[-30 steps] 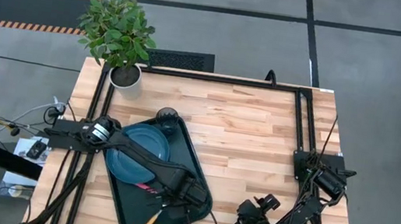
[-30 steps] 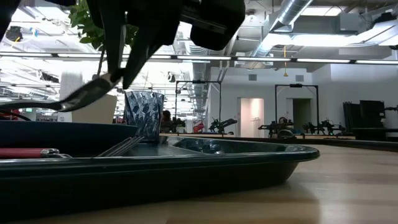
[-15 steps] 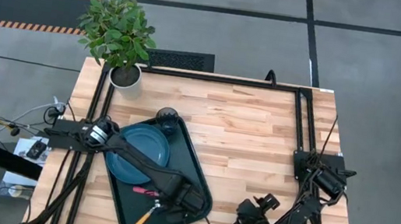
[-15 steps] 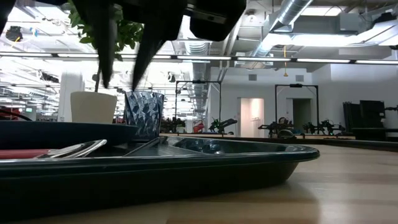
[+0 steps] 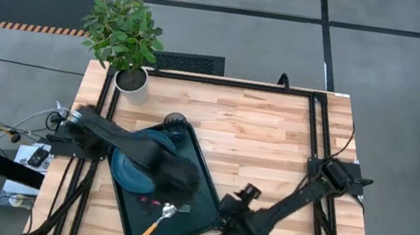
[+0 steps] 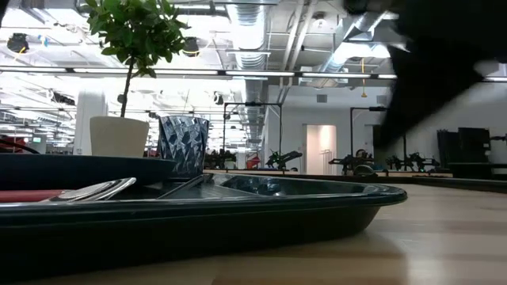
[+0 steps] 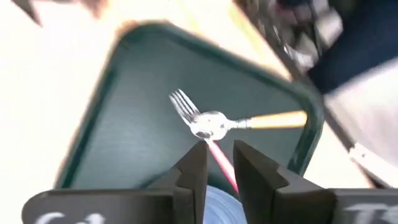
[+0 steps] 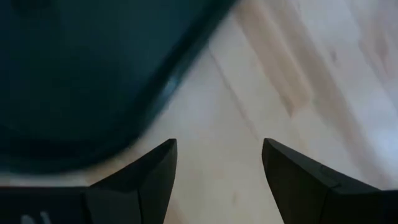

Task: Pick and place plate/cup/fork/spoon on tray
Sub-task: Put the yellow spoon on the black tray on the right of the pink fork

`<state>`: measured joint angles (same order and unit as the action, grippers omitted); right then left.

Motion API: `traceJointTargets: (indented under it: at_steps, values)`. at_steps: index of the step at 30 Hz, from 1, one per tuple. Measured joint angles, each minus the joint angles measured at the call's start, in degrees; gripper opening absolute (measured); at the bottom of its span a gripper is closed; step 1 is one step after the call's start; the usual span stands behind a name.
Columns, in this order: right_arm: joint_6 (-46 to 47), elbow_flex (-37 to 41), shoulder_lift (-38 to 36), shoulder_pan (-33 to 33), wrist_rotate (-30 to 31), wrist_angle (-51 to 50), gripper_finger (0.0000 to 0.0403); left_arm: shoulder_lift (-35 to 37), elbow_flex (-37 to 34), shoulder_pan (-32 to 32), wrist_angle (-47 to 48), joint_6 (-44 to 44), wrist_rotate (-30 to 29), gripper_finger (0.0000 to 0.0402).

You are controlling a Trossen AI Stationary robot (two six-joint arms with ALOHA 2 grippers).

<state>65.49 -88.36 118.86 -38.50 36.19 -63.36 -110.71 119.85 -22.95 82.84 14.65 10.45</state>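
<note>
The dark green tray lies on the table's left half. On it are the blue-teal plate and the smoky cup at its far corner. The orange-handled spoon lies flat near the tray's near end, its bowl over the neck of the red-pink fork. My left gripper is nearly closed and empty above the plate's near right side, and its own wrist view looks down on the cutlery. My right gripper is open and empty over bare table by the tray's near right corner.
A white plant pot with a leafy plant stands at the table's far left corner. Black frame rails run along the table's sides. Bare wood lies to the right of the tray.
My left gripper has opened and let go of the spoon, which now lies on the tray across the fork. It has then risen and drawn back toward the plate. My right arm has swung from the table's near right edge toward the tray's near right corner.
</note>
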Motion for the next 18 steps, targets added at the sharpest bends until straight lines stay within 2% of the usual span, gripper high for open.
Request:
traceJointTargets:
  at_steps: [3,8,10,15,18]
  values:
    - [-8.12,0.0,-3.35,2.43,0.09,5.67,0.026,9.08,0.0,-1.73,-3.97,-7.09,-4.64,0.0049]
    - [-23.17,0.0,-7.77,5.13,-0.77,21.16,0.026,23.45,-5.34,-9.13,-18.14,-16.08,-18.29,0.0028]
    - [-29.47,-0.04,-8.06,6.64,-2.98,29.67,0.026,28.32,-10.27,-13.16,-24.27,-18.53,-24.23,0.0022]
    - [-38.91,1.01,-5.21,11.88,-12.3,50.16,0.026,38.35,-28.05,-23.5,-38.18,-25.23,-44.28,0.0008]
    - [-39.88,0.95,-1.81,14.82,-17.44,54.32,0.026,41.97,-38.04,-27.04,-44.28,-28.79,-49.7,0.0001]
